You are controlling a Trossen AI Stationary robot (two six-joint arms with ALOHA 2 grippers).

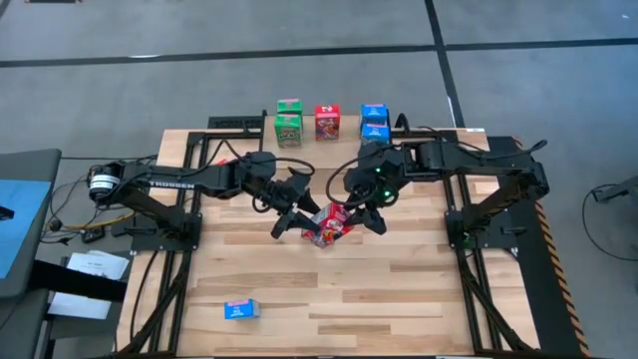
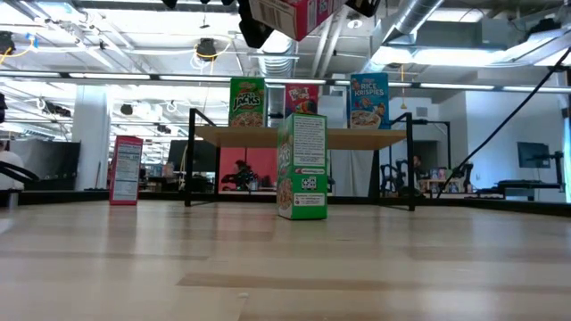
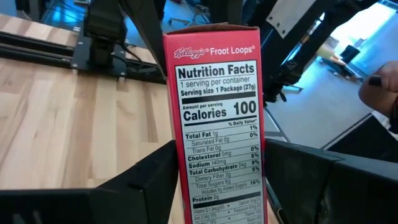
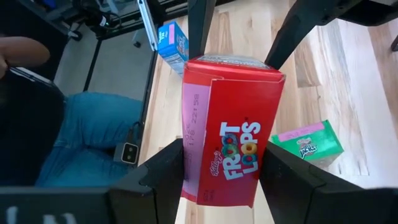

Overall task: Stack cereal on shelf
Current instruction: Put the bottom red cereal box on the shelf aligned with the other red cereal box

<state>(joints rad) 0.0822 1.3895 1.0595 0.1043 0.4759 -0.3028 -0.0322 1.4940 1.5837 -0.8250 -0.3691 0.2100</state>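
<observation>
Both grippers are meeting mid-table, above the tabletop [image 1: 399, 289]: the left gripper [image 1: 289, 221] and the right gripper [image 1: 364, 214] are each pinching the same red Froot Loops box [image 1: 329, 225], which is hanging in the air btwn them, tilted. In the left wrist view the fingers [image 3: 143, 186] are sitting against both sides of the box w/ the nutrition panel facing the cam; in the right wrist view the fingers [image 4: 158, 177] are flanking the box front, narrow, gripping it. The shelf [image 1: 334, 140] is standing at the far edge, carrying green boxes [image 1: 288, 122], a red box [image 1: 327, 122] and blue boxes [image 1: 374, 122]. A green box [image 2: 302, 166] is standing upright on the table in front of the shelf. A blue box [image 1: 242, 310] is lying near the front left of the table, well apart from the arms. A person's leg in jeans [image 4: 93, 134] is showing beside the table in the right wrist view
</observation>
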